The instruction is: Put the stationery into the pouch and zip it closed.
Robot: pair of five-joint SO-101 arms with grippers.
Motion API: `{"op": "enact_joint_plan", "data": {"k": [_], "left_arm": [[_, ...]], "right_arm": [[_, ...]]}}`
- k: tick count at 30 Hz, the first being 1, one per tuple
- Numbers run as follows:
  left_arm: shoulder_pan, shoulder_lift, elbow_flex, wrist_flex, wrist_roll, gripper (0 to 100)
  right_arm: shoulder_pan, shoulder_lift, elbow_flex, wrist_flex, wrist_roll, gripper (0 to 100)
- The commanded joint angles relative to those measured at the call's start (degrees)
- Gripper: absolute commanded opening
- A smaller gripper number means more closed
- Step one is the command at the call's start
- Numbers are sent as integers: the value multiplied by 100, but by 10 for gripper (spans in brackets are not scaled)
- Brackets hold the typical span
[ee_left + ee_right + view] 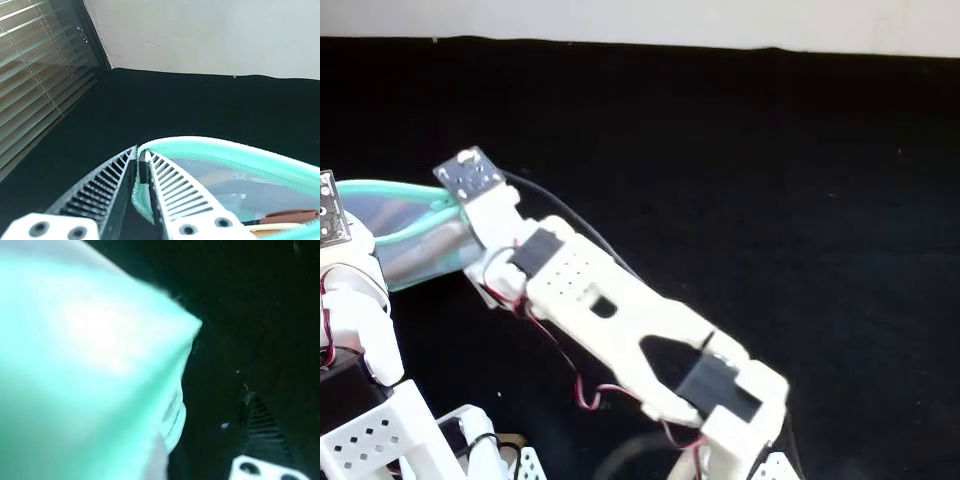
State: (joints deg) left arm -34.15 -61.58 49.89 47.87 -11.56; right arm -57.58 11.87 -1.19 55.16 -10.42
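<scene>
The pouch (405, 225), teal-edged with clear mesh sides, lies at the table's left side. In the left wrist view my left gripper (141, 162) is shut on the end of the pouch's teal zipper edge (225, 150). A brown pen (292, 216) and a cream item (270, 229) show inside through the mesh. My right arm (610, 310) stretches from the front right across to the pouch, and its gripper (465, 230) sits against the pouch's right end. The right wrist view has the teal pouch (90, 365) pressed close up.
Black cloth (770, 180) covers the table, bare to the right and behind the pouch. A white wall (210, 35) stands at the back, with window blinds (35, 65) beyond the table's left side. The left arm's base (360, 400) is at the front left.
</scene>
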Motion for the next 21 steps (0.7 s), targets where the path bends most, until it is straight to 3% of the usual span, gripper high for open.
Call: {"op": "enact_joint_plan", "data": {"k": [1,5,16,21], "left_arm": [[110,127,207,-9,44,7],[101,127,207,-9,53,7],[101,127,224,0,53,7],[101,127,224,0,53,7]], "right_arm": [[66,-813,1033,-892,360,235],[145,-1402,2220,-1675,598,0],[1789,-2932,2958,-1903,633,8],[1736,-3468,3442,-1921,642,9]]}}
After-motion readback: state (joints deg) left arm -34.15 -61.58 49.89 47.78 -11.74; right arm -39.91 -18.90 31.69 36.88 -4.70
